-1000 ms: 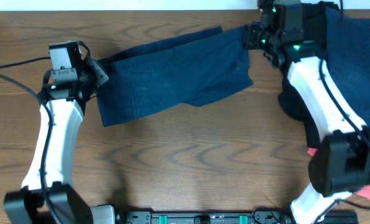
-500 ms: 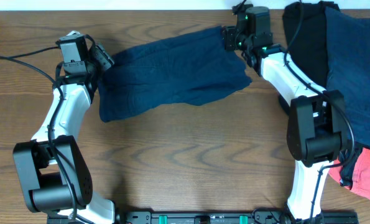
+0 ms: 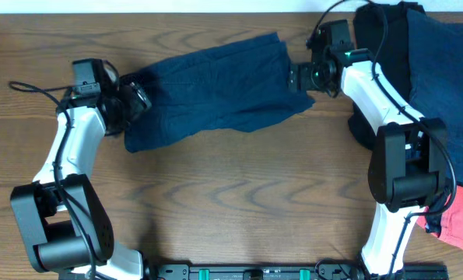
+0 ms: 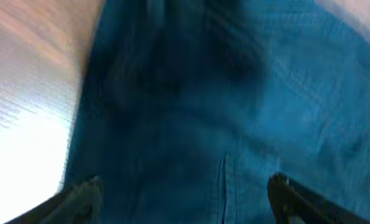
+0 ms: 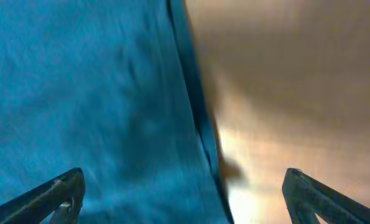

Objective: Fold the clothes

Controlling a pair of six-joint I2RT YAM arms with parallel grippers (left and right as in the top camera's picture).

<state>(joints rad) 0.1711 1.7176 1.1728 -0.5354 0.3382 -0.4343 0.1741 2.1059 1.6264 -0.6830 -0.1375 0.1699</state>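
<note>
The dark navy shorts [image 3: 215,89] lie flat across the back of the table, long side running left to right. My left gripper [image 3: 140,97] hovers over their left end, open and holding nothing. In the left wrist view the navy cloth [image 4: 234,112] with a stitched seam fills most of the frame, and the left gripper [image 4: 185,199] has its fingers wide apart above it. My right gripper [image 3: 299,78] is at the shorts' right edge, open too. In the right wrist view the right gripper [image 5: 188,196] straddles the cloth edge [image 5: 191,106], with shorts to the left and bare wood to the right.
A heap of black [image 3: 383,39] and navy [image 3: 449,78] garments lies at the back right, behind my right arm. A coral-red garment [image 3: 461,218] sits at the right edge. A black cable [image 3: 29,87] trails off to the left. The table's back edge runs along the top.
Both grippers have gone from shut to open and let go of the shorts' ends. Both have drawn a little toward the front. The shorts now lie loose on the table.
</note>
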